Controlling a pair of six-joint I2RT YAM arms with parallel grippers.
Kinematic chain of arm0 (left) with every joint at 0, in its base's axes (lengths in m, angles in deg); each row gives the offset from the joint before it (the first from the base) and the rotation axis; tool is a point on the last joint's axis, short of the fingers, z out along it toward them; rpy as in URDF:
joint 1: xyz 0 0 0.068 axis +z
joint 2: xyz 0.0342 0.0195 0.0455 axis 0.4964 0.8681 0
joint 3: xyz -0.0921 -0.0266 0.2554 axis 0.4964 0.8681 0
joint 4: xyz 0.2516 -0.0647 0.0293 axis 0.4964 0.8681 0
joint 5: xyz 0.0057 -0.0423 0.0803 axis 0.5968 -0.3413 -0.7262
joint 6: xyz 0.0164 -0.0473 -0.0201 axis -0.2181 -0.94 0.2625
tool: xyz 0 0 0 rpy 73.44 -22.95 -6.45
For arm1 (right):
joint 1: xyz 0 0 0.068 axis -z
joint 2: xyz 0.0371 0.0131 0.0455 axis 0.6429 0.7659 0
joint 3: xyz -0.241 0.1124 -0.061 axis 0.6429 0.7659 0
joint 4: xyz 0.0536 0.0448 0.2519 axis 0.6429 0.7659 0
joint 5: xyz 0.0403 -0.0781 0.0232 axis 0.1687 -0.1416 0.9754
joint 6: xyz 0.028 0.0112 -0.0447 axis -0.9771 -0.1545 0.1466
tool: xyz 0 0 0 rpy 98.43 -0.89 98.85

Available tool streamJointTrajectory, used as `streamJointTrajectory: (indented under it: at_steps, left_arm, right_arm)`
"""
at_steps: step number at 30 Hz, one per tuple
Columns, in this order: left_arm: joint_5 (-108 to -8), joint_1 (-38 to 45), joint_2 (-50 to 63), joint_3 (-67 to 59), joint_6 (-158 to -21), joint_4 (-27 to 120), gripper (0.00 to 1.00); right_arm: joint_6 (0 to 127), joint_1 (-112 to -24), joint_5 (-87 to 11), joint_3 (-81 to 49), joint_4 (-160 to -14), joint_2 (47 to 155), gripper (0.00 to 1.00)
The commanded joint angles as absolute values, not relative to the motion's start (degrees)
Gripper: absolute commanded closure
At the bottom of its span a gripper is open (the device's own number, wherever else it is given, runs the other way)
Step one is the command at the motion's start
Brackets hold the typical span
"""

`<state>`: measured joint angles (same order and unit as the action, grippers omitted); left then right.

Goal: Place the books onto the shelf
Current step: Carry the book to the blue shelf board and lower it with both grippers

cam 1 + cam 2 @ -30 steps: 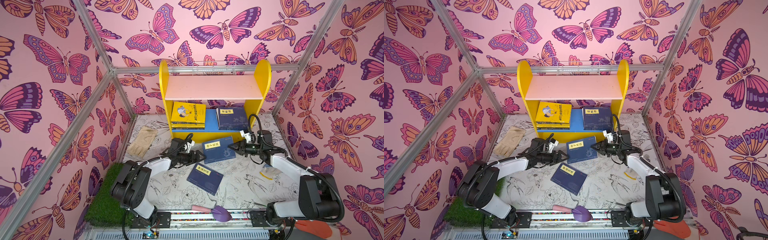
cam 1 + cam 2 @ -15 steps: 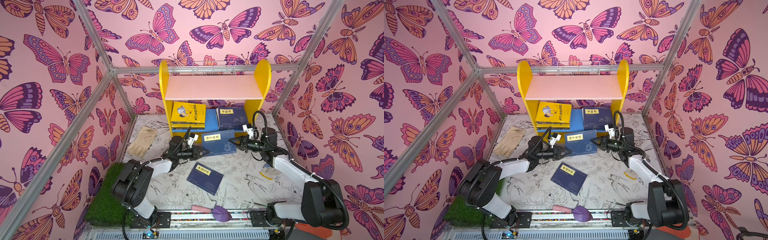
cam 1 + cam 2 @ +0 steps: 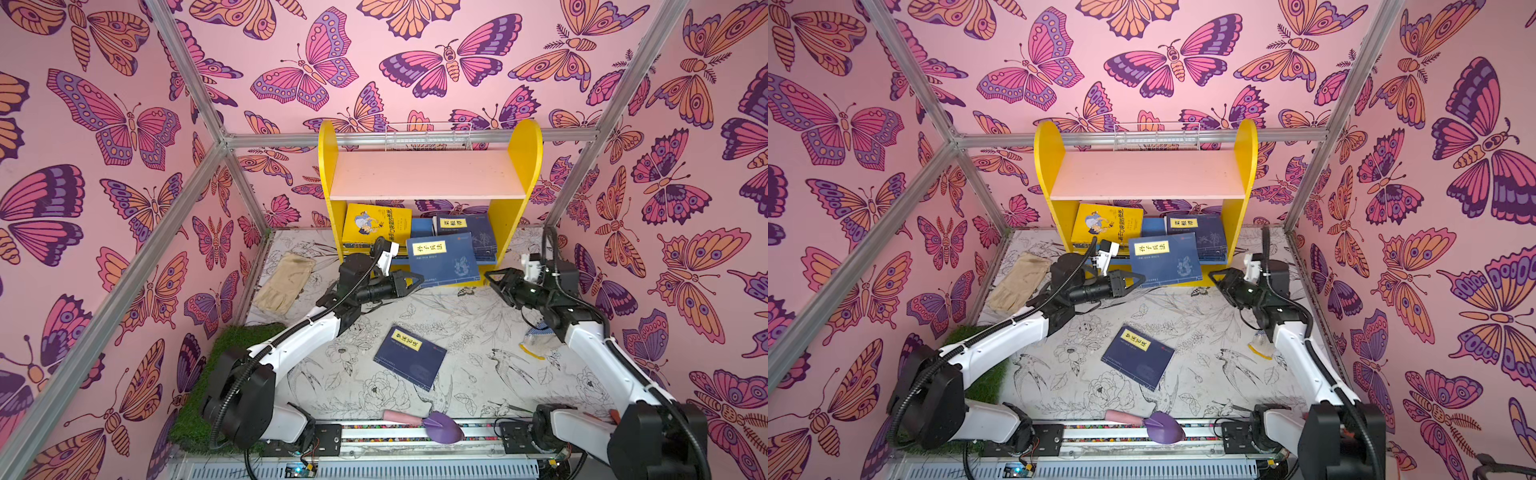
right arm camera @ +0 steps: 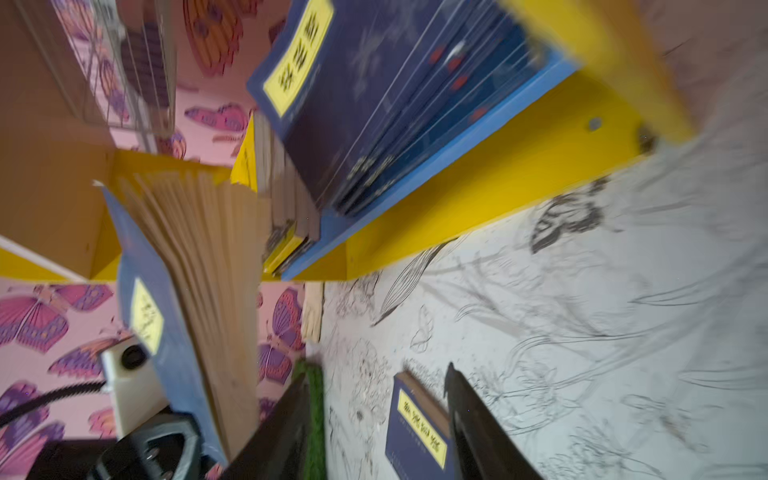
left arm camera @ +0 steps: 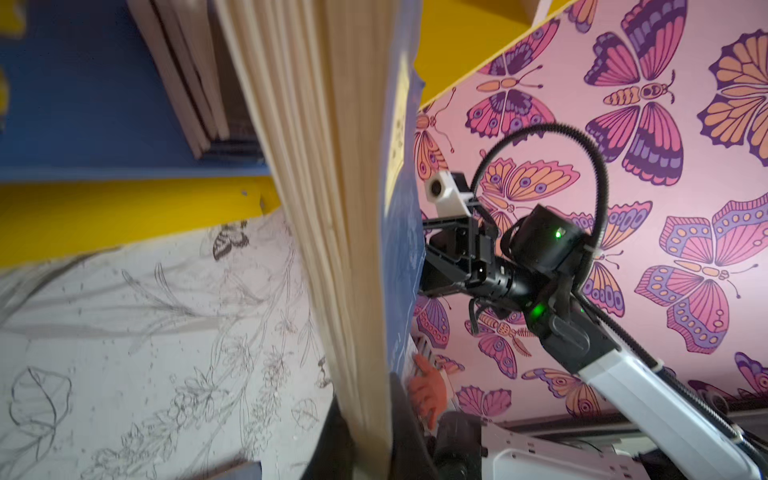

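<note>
Top views: my left gripper point(image 3: 412, 279) clamps the navy book point(image 3: 445, 259) tilted over the front edge of the shelf point(image 3: 524, 174), right gripper point(image 3: 492, 277) parted, empty; I'd slide it farther in, level, before releasing.

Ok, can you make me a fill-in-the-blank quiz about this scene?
The left arm's jaws hold a tilted navy book in front of the yellow ___.
Its pink upper board holds ___ books.
The right arm's jaws stand ___, holding nothing.
Another navy book lies flat on the ___.
Missing: shelf; no; open; table.
</note>
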<state>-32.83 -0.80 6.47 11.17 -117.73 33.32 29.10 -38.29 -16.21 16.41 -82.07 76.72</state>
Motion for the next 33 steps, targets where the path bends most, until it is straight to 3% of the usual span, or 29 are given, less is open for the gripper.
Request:
streamJointTrajectory:
  at_steps: [1,11,33]
  left_arm:
    - [-37.04,-0.91,9.66,3.41,-112.91,37.37,1.00]
    - [-36.14,-1.82,24.79,-15.86,-109.73,48.14,1.00]
    - [-42.36,-4.21,43.09,-35.42,-112.41,50.69,1.00]
  right_arm:
    - [30.33,-35.74,-25.01,18.14,-76.78,71.58,0.49]
    - [32.64,-34.35,-25.04,18.76,-73.88,69.00,0.49]
    - [35.45,-34.30,-24.56,17.73,-73.09,69.53,0.49]
